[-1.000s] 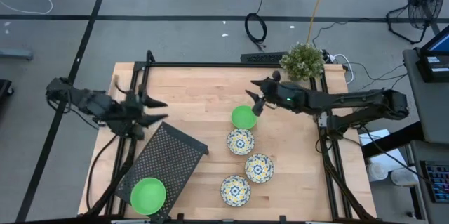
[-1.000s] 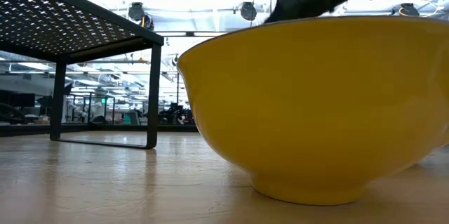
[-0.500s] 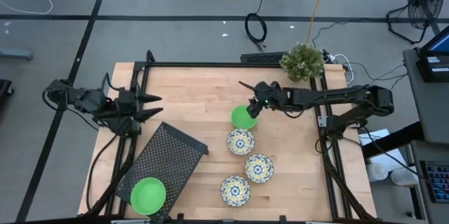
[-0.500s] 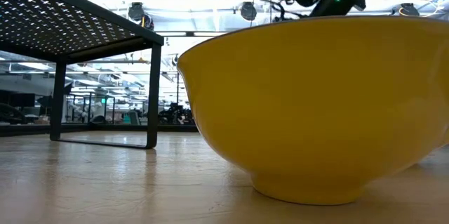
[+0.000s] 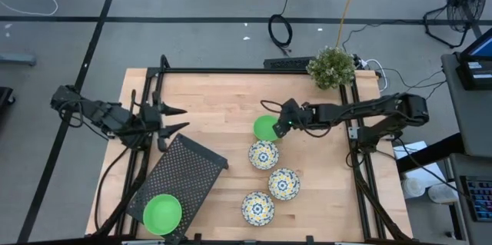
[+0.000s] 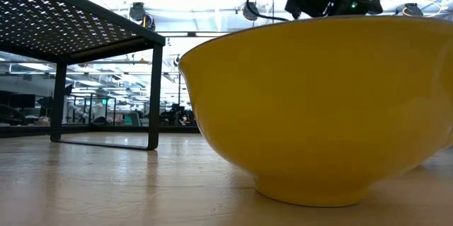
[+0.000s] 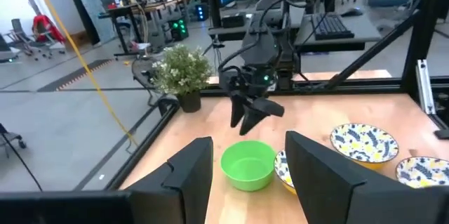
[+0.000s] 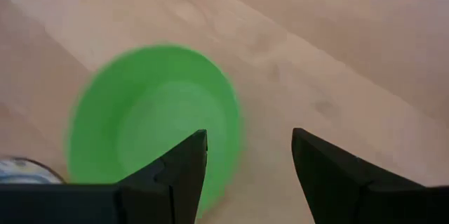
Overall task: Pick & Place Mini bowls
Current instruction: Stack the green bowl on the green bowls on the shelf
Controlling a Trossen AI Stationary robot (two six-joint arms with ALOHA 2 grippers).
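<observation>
Right tool is positioned directly over the rim of a green mini bowl near the middle of the bench; its fingers stand wide apart, straddling the bowl's edge in the right wrist view, with nothing gripped. That green bowl sits flat on the wood. Three patterned mini bowls lie close by in a loose line running toward the near edge: the first just beside the green bowl, the second next, the third nearest the edge. None of these is touched by either arm. A second green mini bowl rests on the black mesh tray, at the tray's near corner on the left side of the bench. Left tool hangs above the left part of the bench, just off the tray's far corner, fingers spread and empty. A potted plant stands at the far right corner of the bench.
</observation>
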